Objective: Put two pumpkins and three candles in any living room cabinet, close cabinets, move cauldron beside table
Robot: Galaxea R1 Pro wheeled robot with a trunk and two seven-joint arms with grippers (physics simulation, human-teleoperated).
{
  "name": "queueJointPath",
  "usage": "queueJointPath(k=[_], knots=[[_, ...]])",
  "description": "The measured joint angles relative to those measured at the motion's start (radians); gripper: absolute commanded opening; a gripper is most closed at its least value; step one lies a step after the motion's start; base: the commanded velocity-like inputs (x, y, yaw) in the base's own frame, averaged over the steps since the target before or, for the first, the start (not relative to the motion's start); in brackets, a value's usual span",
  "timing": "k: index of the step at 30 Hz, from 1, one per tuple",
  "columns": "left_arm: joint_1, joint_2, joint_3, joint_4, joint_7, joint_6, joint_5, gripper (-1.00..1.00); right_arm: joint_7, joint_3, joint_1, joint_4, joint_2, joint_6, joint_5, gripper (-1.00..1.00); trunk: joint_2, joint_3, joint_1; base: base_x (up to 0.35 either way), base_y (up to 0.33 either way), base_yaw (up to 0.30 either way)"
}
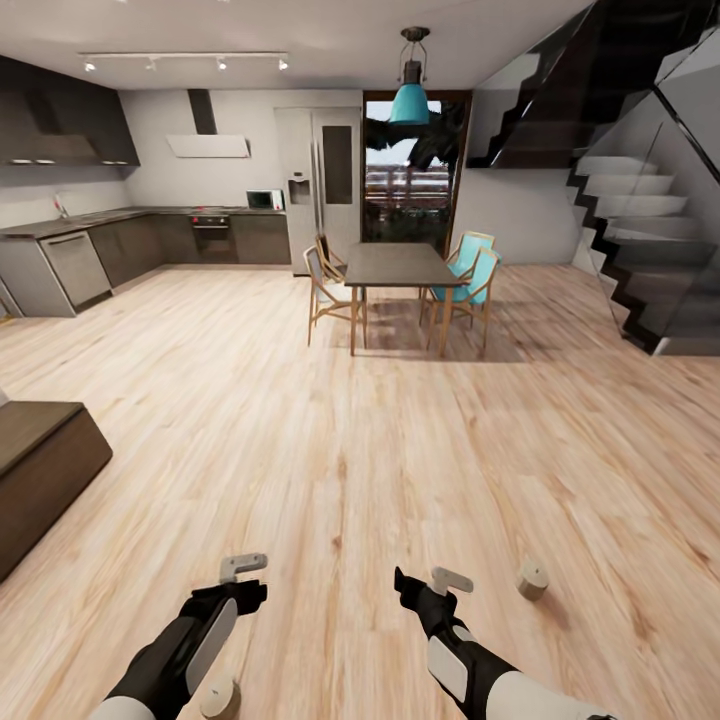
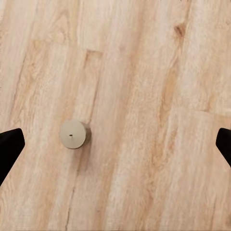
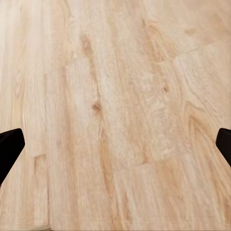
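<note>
Nearest to you, a candle [image 1: 219, 697] stands upright on the wood floor [image 1: 360, 440] right beside your left forearm, almost under it in the head view. Your left wrist view looks straight down on that same candle [image 2: 74, 134], with the two dark fingertips [image 2: 9, 149] set wide apart at the frame's edges and nothing between them. The left gripper [image 1: 243, 566] holds nothing. The candle sits off toward one fingertip, so if you drop from here a finger could land on it and tip it or roll it away; centre first.

Your right gripper [image 1: 452, 580] is spread just as wide and empty, over bare planks. A second candle [image 1: 532, 579] stands near it on the right, well clear of the fingers; a careless swing of that arm could knock it.

Further off on your left is the corner of the low dark-brown cabinet [image 1: 40, 470]. Its fronts are too edge-on to tell whether any door is open, so don't assume you can load it straight away.

Far ahead are a dining table [image 1: 398, 264] with chairs, and the kitchen; no pumpkin, cauldron or coffee table is in sight
</note>
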Motion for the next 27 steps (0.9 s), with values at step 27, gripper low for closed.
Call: queueJointPath(k=[27], knots=[[0.002,-0.005,0.0,0.595,-0.153,-0.601,0.002,1.0,-0.002,0.014,0.0,0.009,0.0,0.0,0.013,1.0,0.0,0.0,0.0,0.29,-0.01,0.0]])
